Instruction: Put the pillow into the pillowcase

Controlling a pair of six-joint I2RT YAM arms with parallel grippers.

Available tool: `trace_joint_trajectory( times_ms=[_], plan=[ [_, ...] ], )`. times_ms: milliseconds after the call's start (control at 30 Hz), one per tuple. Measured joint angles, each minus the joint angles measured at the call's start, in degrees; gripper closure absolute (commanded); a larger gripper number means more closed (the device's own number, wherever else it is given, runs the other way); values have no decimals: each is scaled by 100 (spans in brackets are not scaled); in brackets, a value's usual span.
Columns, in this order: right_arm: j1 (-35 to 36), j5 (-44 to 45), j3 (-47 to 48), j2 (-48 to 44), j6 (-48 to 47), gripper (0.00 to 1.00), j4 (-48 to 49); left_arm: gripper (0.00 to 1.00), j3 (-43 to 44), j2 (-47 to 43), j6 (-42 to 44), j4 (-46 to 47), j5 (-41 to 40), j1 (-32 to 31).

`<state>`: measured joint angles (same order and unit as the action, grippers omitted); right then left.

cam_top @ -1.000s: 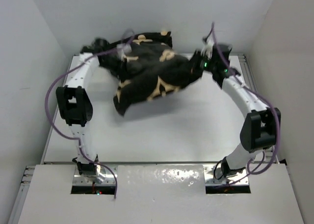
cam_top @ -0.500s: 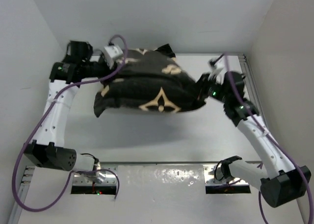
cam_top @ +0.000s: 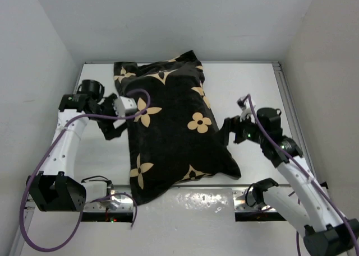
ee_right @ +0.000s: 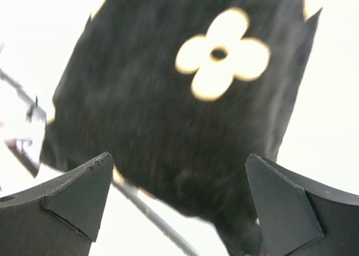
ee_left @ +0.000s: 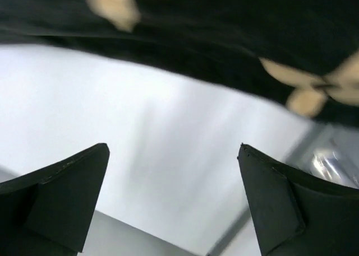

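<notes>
The pillowcase lies flat down the middle of the table, its near corner overhanging the near edge. The pillow is not inside, and no white shows. The left gripper and right gripper flank it, both spread and empty. A careless nudge could drag that overhanging end off

Black flower-print pillowcase lying flat on the table
The pillowcase is soft black fabric printed with beige four-petal flowers and pointed star shapes. It is flat and limp, lying lengthwise on the white table from the far edge to the near one, slightly skewed, its near-left corner spilling past the front edge and its far end creased
</notes>
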<state>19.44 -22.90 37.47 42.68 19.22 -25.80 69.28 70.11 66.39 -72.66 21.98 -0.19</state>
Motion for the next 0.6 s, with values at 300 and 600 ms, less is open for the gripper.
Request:
trace_joint_trajectory(
  times_ms=[300, 600],
  plan=[
    [-863, 39, 2872, 3893, 756, 64, 1062, 66, 1659, 1915, -2450, 1932, 389, 702],
    [-1248, 286, 4704, 7206, 2245, 6, 2337, 17, 2618, 4426, -4207, 3303, 439, 1043]
  ],
)
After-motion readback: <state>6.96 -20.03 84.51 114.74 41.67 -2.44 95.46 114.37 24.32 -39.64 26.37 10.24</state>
